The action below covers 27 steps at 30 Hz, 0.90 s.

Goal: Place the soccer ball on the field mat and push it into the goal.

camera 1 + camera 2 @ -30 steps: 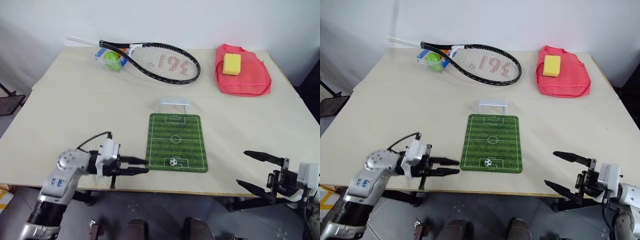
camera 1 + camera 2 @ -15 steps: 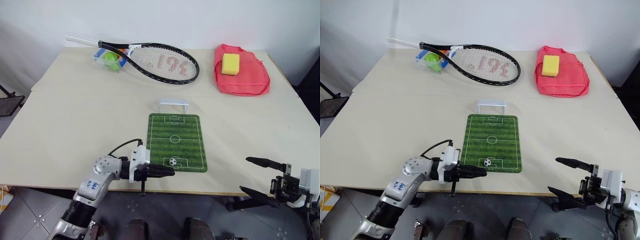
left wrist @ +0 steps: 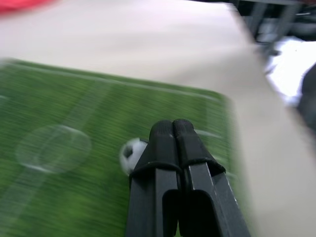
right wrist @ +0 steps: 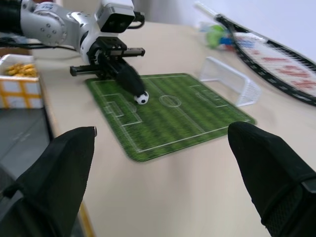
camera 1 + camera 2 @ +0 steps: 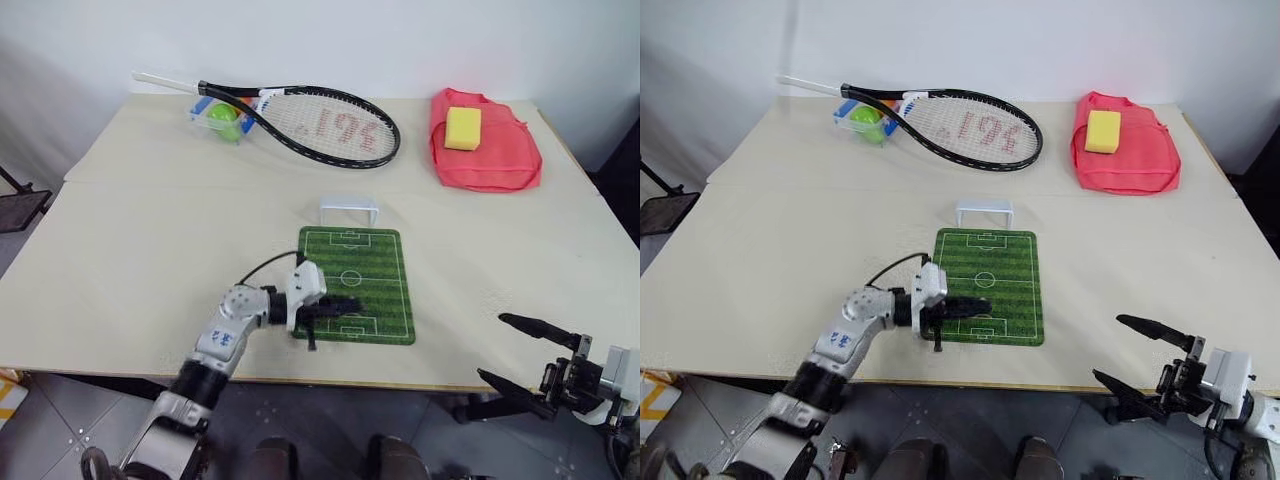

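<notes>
The green striped field mat (image 5: 378,268) lies near the table's front edge, with the small white goal (image 5: 349,208) just beyond its far end. My left gripper (image 5: 352,304) is shut and reaches level over the mat's near end. The tiny black-and-white soccer ball (image 4: 142,98) rests on the mat right at the gripper's fingertips (image 3: 172,129), on their far side, also seen in the left wrist view (image 3: 128,154). From the head views the fingers hide the ball. My right gripper (image 5: 491,347) hangs open and empty off the table's front right.
A tennis racket (image 5: 320,125) lies at the back of the table, partly over a clear box holding a green tennis ball (image 5: 222,117). A red bag (image 5: 485,150) with a yellow sponge (image 5: 463,128) sits at the back right.
My left gripper closed fully and swung right and forward from the mat's left edge onto its near end, up to the ball. The right gripper has hardly moved.
</notes>
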Motion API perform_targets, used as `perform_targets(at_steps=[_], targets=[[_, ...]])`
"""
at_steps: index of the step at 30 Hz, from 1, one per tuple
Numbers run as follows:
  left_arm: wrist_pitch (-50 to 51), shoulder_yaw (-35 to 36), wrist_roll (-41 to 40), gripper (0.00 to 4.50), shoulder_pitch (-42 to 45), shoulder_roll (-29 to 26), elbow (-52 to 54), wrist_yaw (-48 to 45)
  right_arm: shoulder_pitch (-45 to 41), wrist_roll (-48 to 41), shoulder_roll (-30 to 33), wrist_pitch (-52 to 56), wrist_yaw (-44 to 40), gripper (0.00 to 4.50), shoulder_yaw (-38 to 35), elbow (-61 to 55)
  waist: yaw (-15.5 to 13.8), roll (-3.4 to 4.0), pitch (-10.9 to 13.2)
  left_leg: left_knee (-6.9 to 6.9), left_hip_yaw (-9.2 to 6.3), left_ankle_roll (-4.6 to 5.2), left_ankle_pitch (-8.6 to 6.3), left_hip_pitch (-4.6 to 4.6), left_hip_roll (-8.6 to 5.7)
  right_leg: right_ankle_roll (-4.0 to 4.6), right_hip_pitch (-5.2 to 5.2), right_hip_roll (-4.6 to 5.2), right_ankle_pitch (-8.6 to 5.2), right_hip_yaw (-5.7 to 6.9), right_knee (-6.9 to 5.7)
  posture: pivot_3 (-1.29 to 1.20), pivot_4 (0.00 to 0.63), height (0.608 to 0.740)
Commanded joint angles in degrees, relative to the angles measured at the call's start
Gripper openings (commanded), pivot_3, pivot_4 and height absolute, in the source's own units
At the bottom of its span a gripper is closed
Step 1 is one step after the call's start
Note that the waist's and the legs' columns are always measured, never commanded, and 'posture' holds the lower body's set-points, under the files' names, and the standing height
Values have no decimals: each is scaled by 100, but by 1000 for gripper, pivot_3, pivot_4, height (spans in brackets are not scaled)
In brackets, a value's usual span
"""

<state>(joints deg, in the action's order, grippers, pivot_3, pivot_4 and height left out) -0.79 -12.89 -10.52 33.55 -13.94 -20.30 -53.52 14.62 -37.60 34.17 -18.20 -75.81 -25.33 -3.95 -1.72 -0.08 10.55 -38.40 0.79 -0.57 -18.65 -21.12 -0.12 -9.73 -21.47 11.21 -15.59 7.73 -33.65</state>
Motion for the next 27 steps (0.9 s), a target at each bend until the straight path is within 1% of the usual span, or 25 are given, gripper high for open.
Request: perform_targets(at_steps=[1, 3, 5, 8, 9, 11, 14, 16, 19, 21, 27], targets=[[-663, 484, -12, 25, 702, 236, -607, 503, -26, 4, -203, -8, 546, 4500, -109, -316, 0, -3, 1, 0, 0, 0, 0, 1, 0, -1, 0, 0, 0, 0, -2, 0, 150, 740], [-843, 735, -6, 25, 952, 146, -817, 693, -93, 107, -325, -60, 842, 4500, -116, -343, 8, -2, 1, 2, 0, 0, 0, 1, 0, -1, 0, 0, 1, 1, 0, 0, 150, 740], [-955, 915, -60, 25, 929, -98, -741, 604, -116, 148, -385, -69, 1020, 4500, -129, -346, 56, 2, -1, 11, 2, 0, 0, 4, 0, -1, -1, 0, 1, 0, 2, 0, 150, 740], [-959, 1276, -350, 25, 476, -771, -243, 111, -231, 284, -435, -163, 1339, 4500, -197, -197, 125, 7, -4, 27, 11, 0, 0, 16, 2, -1, -4, -2, 0, -5, 1, 0, 150, 740], [-957, 1339, -410, 25, 389, -899, -171, 14, -269, 327, -437, -177, 1427, 4500, -203, -154, 160, 7, -4, 29, 11, 0, 0, 16, 3, 0, -5, -3, 0, -6, 1, 0, 150, 740], [-783, 1642, -631, 25, 72, -1380, 57, -211, -418, 339, -417, -190, 1547, 4500, -229, 0, 157, 1, -1, 26, 10, 0, 0, 13, 3, 0, -6, -2, 0, -6, 0, 0, 150, 740], [-662, 2060, -907, 25, -360, -1950, 225, -473, -545, 333, -384, -205, 1558, 4500, -200, 157, 138, 0, 0, 14, 7, 1, -1, 8, 3, -1, -6, -1, 0, -8, -2, 0, 150, 740], [-592, 2362, -1075, 25, -659, -2214, 293, -526, -604, 326, -372, -217, 1517, 4500, -175, 250, 106, 1, 0, 15, 3, 1, -1, 9, 3, -1, -5, -1, 0, -7, -4, 0, 150, 740], [-512, 2710, -1280, 25, -1099, -2410, 392, -584, -702, 327, -364, -243, 1487, 4500, -155, 370, 77, 1, -1, 18, 4, 2, -2, 10, 3, -1, -6, -1, 0, -8, -3, 0, 150, 740], [-398, 2875, -1191, 25, -1416, -2494, 425, -345, -801, 312, -352, -244, 1485, 4500, -146, 461, 60, 1, 0, 18, 4, 2, -2, 10, 4, -1, -6, -2, 0, -8, -3, 0, 150, 740], [-526, 3068, -966, 25, -2070, -2455, 685, 199, -996, 304, -299, -237, 1379, 4500, -96, 662, 37, 1, 0, 18, 5, 1, -3, 11, 4, -1, -6, -2, 0, -9, -5, 0, 150, 740]])
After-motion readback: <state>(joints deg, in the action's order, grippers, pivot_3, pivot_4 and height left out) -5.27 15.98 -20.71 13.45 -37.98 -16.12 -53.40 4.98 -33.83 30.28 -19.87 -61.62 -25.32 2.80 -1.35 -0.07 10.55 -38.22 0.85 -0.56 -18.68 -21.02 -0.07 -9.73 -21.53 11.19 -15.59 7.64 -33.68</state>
